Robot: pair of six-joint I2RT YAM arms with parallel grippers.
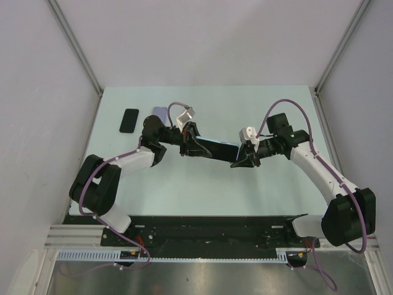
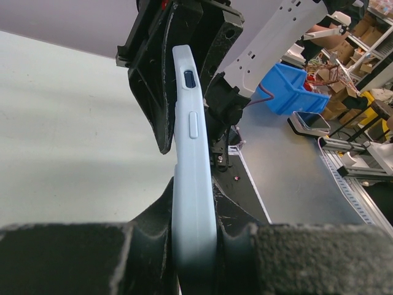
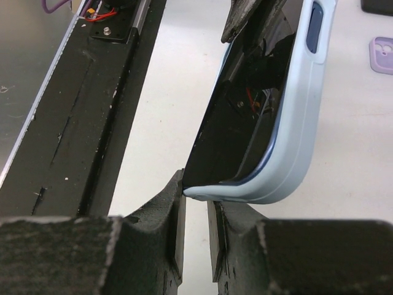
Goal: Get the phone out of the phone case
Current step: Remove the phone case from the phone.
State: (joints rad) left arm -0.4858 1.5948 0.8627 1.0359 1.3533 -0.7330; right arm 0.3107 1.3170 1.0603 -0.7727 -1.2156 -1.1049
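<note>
Both pinched on phone case (image 2: 193, 153) (blue), left claw (image 1: 191, 147), right claw (image 1: 240, 161)

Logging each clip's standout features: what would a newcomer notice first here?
Above the middle of the table, the left gripper clamps one end of a pale blue phone case, the right gripper at the other. A second black phone lies on the far left.

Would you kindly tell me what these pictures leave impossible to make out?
Left wrist view: the phone is hidden; the phone case shows edge-on in the left claw.
Right wrist view: whether the right claw pinches the phone case or only touches it; the case's corner covers the contact.
Top view: the purple item is too small to identify.
</note>
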